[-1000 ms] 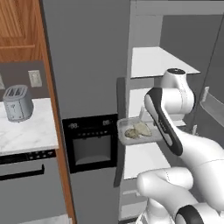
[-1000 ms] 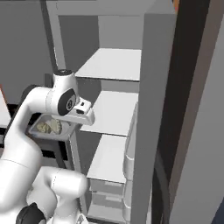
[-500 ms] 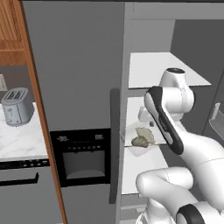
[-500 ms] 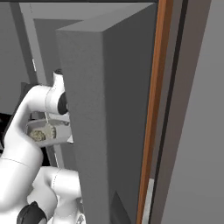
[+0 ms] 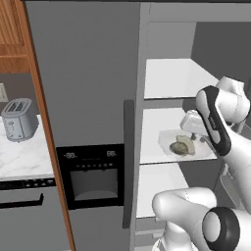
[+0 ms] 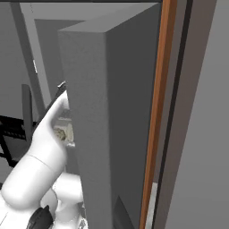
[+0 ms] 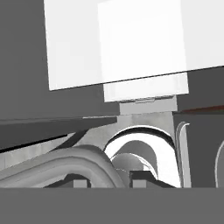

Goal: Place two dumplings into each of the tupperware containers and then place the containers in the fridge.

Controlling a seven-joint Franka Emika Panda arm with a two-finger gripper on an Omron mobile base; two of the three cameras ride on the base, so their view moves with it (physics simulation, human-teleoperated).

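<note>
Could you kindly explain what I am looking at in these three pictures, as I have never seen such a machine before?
It is a rendered kitchen with a white robot arm on a driving base. Two cameras sit behind the arm, left and right; the third looks along its pincer. The arm reaches into the open fridge. On a white shelf below lies a clear tupperware container holding dumplings. The pictures do not show whether the pincer grips the container. A toaster stands on the counter to the left.
</note>
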